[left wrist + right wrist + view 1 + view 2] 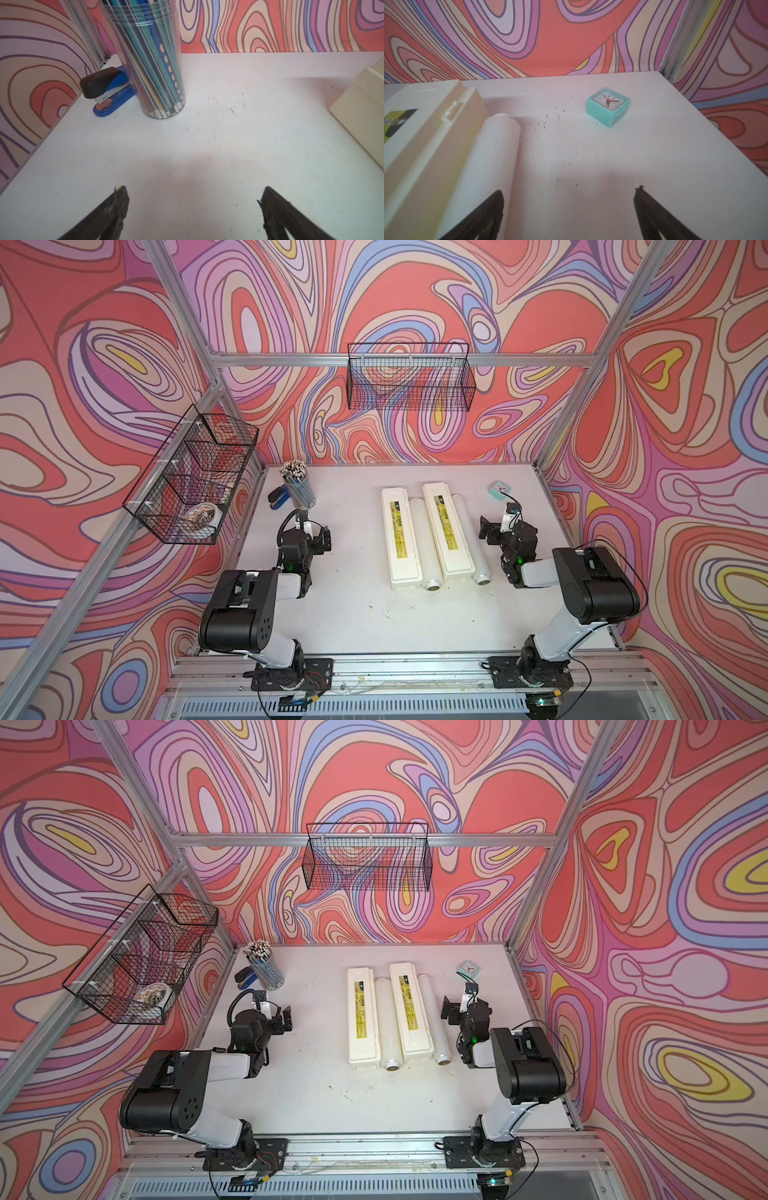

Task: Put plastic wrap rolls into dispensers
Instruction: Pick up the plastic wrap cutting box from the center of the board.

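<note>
Dispensers [401, 535] are recorded closed, with plastic wrap rolls [423, 539] laid against them. Left gripper [194, 190] and right gripper [569, 190] are held spread and empty, flanking the dispensers.

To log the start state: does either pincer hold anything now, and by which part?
Nothing is held: left pincer and right pincer are open and empty.

Cream-white dispensers [411, 539] with yellow labels [397, 531], a mint-green clock [608, 106], a blue-and-black stapler [106, 89] — walls [415, 290] swirled red, pink and purple.
</note>
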You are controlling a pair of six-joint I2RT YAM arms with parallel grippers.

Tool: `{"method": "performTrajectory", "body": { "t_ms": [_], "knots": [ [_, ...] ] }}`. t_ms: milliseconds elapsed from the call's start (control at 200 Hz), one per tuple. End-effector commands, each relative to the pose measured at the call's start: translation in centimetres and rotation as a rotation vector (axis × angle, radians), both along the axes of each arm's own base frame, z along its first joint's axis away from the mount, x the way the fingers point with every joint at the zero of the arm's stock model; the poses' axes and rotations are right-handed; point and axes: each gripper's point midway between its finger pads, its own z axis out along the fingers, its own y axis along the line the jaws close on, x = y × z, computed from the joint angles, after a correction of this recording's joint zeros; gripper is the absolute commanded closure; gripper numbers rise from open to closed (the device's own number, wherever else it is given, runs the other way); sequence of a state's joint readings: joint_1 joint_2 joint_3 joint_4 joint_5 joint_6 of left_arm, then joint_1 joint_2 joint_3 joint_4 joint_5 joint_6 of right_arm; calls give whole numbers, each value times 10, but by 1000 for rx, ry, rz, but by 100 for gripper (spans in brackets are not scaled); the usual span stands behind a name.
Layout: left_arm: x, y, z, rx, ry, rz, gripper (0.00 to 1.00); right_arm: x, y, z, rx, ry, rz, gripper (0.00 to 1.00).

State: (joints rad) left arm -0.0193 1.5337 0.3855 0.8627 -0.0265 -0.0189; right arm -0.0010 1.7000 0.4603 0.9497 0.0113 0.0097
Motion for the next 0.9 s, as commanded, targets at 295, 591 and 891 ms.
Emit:
{"method": "performTrajectory", "body": {
  "t_ms": [295, 591, 891],
  "knots": [
    [0, 2, 0, 9, -5, 1, 0, 3, -4, 0, 3, 0, -21, 2],
    [1, 2, 1, 13, -6, -3, 0, 3, -14, 14, -2, -12, -93, 2],
    [20, -21, 68, -131, 98, -86, 0, 39, 76, 98, 125, 260, -21, 11]
  ]
}}
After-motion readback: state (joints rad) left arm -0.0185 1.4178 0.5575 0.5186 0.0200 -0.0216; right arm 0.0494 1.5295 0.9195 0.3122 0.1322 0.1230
